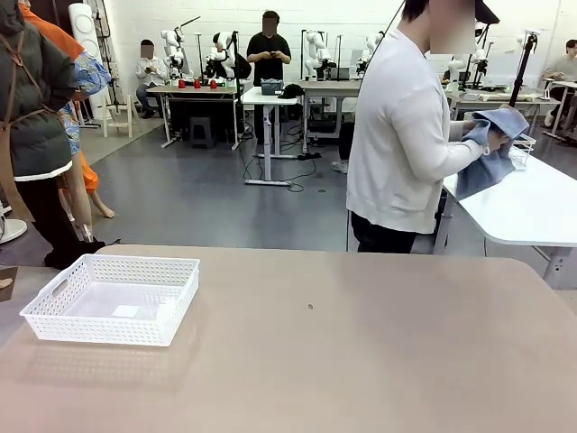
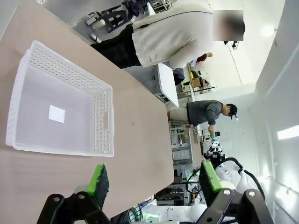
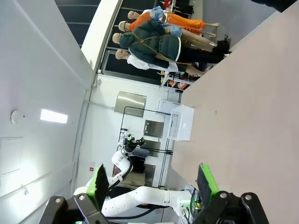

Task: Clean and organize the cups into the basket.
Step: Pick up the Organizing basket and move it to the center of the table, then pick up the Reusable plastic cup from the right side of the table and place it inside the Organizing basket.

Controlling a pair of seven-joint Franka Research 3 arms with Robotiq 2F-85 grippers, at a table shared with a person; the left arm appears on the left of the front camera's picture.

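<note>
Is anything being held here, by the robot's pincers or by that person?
The left pincer and right pincer are open, holding nothing. The person beyond the table holds a blue cloth, gripped by its bunched upper part.

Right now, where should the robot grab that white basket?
Probably the thin rim of the white basket, at the handle slot in an end wall, coming straight down from above with the open left gripper. It sits flat and empty, so one finger fits inside.
</note>
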